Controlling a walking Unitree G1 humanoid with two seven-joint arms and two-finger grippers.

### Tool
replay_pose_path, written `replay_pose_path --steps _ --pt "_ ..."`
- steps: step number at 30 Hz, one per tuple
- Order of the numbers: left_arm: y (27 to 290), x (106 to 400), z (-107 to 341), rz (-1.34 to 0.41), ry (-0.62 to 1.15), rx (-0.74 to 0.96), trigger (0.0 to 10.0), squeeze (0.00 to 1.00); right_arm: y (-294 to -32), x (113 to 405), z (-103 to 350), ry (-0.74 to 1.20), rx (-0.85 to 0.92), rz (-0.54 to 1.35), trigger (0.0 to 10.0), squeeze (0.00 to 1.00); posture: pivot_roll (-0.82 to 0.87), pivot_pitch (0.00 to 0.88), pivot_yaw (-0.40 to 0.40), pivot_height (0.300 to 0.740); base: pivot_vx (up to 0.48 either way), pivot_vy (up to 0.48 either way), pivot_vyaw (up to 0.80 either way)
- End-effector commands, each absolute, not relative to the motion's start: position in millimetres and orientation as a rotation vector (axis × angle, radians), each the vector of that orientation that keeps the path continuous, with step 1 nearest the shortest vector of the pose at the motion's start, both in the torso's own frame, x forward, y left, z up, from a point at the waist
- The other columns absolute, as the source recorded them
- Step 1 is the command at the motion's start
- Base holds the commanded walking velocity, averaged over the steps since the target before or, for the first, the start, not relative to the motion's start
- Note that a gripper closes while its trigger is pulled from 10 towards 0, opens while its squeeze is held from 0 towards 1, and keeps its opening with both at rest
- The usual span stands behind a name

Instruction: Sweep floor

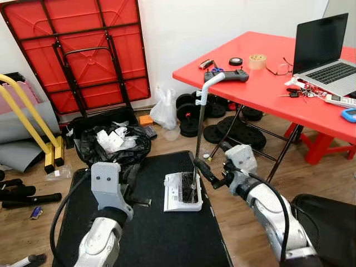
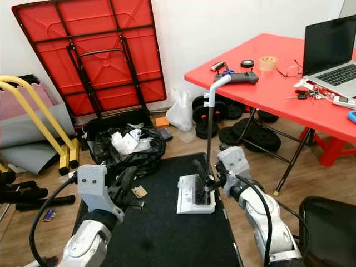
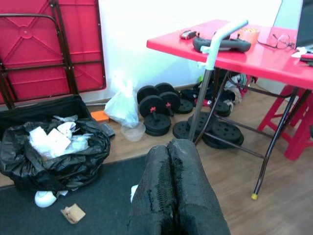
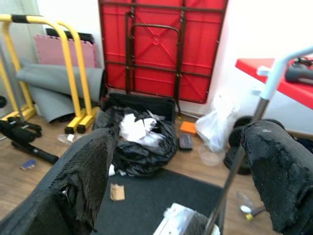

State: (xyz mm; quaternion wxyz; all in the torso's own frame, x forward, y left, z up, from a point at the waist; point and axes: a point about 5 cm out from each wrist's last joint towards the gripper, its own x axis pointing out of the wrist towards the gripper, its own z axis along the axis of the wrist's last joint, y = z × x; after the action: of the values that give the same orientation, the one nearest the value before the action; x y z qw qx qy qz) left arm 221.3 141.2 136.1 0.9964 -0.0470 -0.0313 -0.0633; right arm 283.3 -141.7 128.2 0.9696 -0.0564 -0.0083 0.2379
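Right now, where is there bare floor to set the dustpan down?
Free: the black floor mat in front of the white long-handled dustpan, between both arms. Crowded: the full black rubbish bag and the black weight plates under the red table.

On a black mat (image 2: 161, 233) laid over the wood floor stands a white dustpan (image 2: 196, 201) with a dark brush in it; its metal handle (image 2: 211, 130) rises upright to a white grip bent toward the red desk (image 2: 267, 89). The right gripper (image 2: 204, 177) reaches in from the right, its black fingers at the base of the handle, just above the pan. The left gripper (image 2: 127, 183) hovers over the mat's left part, near a scrap of cardboard (image 2: 138, 192). Behind it sits a black rubbish bag (image 2: 130, 150) holding white paper. A folded red table (image 2: 92, 55) leans on the wall. Weight plates (image 2: 245, 133) lie under the desk, which carries a laptop (image 2: 331, 58) and a tape roll (image 2: 269, 63).
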Motion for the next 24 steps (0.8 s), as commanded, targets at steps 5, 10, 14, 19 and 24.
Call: replay_pose_path --steps 5,10,14,19,24 --pt "145.4 220.3 136.7 -0.111 -0.073 -0.097 10.0 0.00 -141.6 285.8 129.1 -0.018 -0.018 0.452 10.0 0.00 -0.09 0.000 -0.008 0.740 0.000 0.000 0.00" --pt "145.6 220.5 136.9 -0.110 -0.070 -0.098 10.0 0.00 -141.8 286.5 129.1 -0.018 -0.016 0.455 10.0 0.00 -0.09 0.000 -0.008 0.740 0.000 0.000 0.00" --pt "146.1 220.1 137.7 -0.110 -0.068 -0.098 10.0 0.00 -141.8 287.2 129.5 -0.019 -0.014 0.460 10.0 0.00 -0.09 0.000 -0.006 0.740 0.000 0.000 0.00" --pt "146.2 220.0 137.9 -0.109 -0.067 -0.099 10.0 0.00 -141.9 287.4 129.7 -0.019 -0.011 0.460 10.0 0.00 -0.09 0.000 -0.006 0.740 0.000 0.000 0.00" --pt "146.8 219.6 138.2 -0.108 -0.066 -0.098 10.0 0.00 -141.7 287.0 130.1 -0.019 -0.007 0.459 10.0 0.00 -0.09 0.000 -0.004 0.740 0.000 0.000 0.00"
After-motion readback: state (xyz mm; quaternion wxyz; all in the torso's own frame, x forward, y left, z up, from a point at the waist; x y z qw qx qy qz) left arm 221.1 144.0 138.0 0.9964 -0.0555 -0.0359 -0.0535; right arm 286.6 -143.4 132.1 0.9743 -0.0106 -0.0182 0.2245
